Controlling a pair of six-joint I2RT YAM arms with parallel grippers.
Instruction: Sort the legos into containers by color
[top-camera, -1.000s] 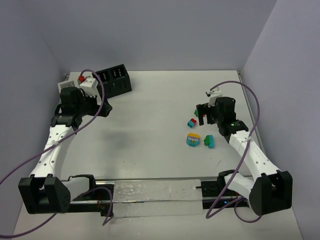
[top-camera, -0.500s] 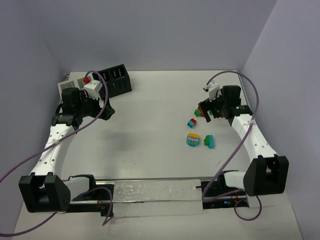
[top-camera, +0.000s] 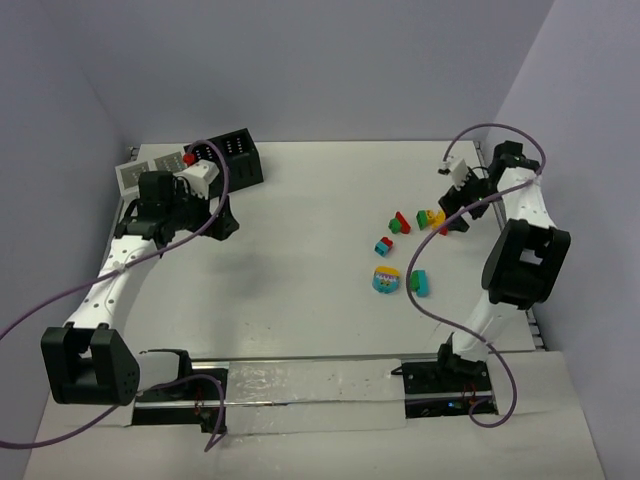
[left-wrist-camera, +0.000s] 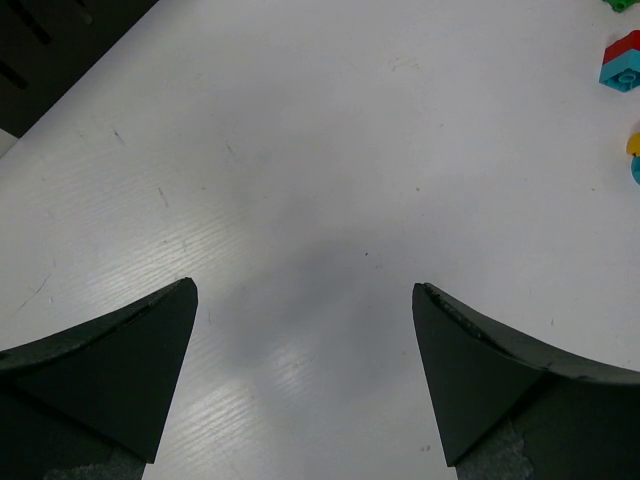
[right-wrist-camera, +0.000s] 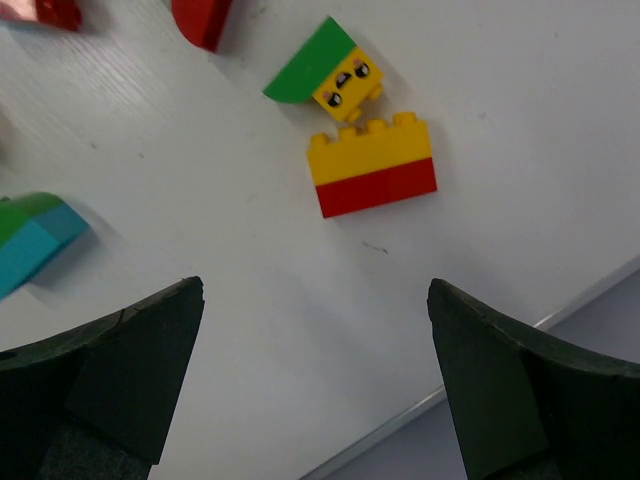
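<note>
Several legos lie on the right of the table: a red-green piece (top-camera: 400, 222), a yellow-red brick (top-camera: 431, 218), a red-teal one (top-camera: 383, 245), a rounded cyan-yellow piece (top-camera: 385, 281) and a teal-green brick (top-camera: 418, 283). The black container (top-camera: 236, 156) and the white container (top-camera: 148, 174) stand at the far left, and a red brick (top-camera: 188, 158) rests between them. My left gripper (top-camera: 224, 222) (left-wrist-camera: 305, 290) is open and empty over bare table. My right gripper (top-camera: 447, 222) (right-wrist-camera: 315, 290) is open and empty, just short of the yellow-red brick (right-wrist-camera: 372, 170) and a green-yellow piece (right-wrist-camera: 325, 72).
The table's right edge (right-wrist-camera: 500, 372) runs close under my right gripper. Red pieces (right-wrist-camera: 200, 18) and a teal-green brick (right-wrist-camera: 30, 245) lie to its left. The black container's corner (left-wrist-camera: 50, 50) and the red-teal brick (left-wrist-camera: 622, 62) show at the edges of the left wrist view.
</note>
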